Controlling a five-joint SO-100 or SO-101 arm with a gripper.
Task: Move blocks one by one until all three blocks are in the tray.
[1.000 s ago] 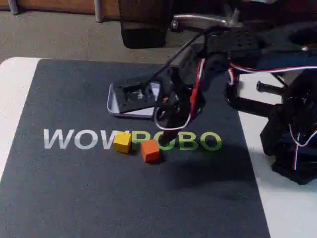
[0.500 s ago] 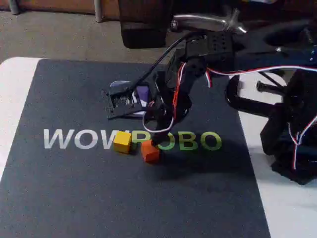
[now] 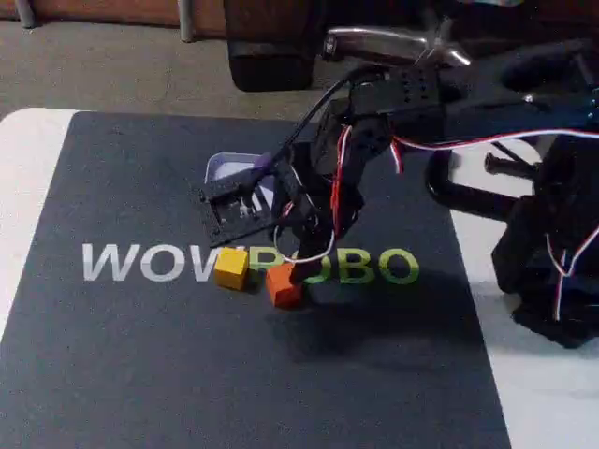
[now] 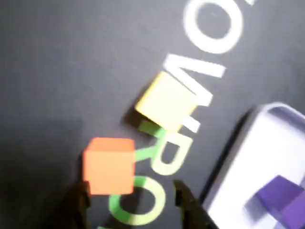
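Observation:
The orange block [image 3: 284, 285] and the yellow block [image 3: 231, 267] lie side by side on the dark mat, on the printed lettering. Behind them stands the pale tray [image 3: 221, 168], partly hidden by the arm, with the purple block [image 3: 265, 162] inside it. My gripper [image 3: 288, 262] hangs open just above and behind the orange block. In the wrist view the orange block [image 4: 109, 164] sits just ahead of the gap of my gripper [image 4: 133, 210], apart from both fingertips. The yellow block [image 4: 167, 104] lies beyond it. The tray [image 4: 257, 148] holds the purple block [image 4: 281, 198] at right.
The dark mat [image 3: 140, 355] with "WOWROBO" lettering covers a white table [image 3: 23, 178]. The arm's base and cables [image 3: 552, 253] fill the right side. A dark furniture leg [image 3: 271, 47] stands behind the mat.
The gripper has come down a little near the orange block. The purple block stays in the tray. Orange and yellow blocks have not moved.

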